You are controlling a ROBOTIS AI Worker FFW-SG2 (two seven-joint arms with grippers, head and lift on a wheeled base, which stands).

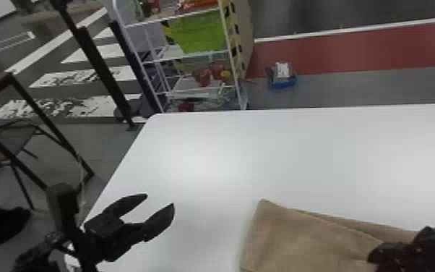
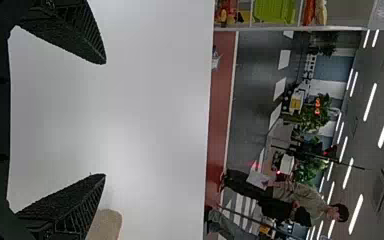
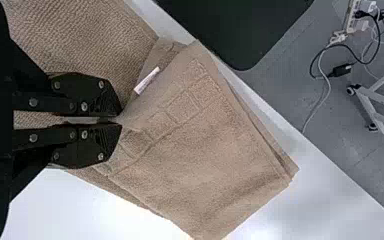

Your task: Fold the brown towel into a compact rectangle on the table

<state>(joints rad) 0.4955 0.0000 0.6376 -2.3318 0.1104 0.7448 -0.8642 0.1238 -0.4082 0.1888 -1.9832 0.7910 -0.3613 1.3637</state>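
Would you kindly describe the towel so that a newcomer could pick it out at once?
Start with the white table in front of the robot. On its near side, to the right of the open left tool, lies the towel, partly folded and gripped by the right tool. Its soft brown cloth and small white tag distinguish it from the black tools.

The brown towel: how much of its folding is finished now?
It looks partly folded: the towel shows layers along one edge. In hand: the right pincer grips cloth; the left pincer is open. Remaining, probably: bringing uneven edges into a compact rectangle.
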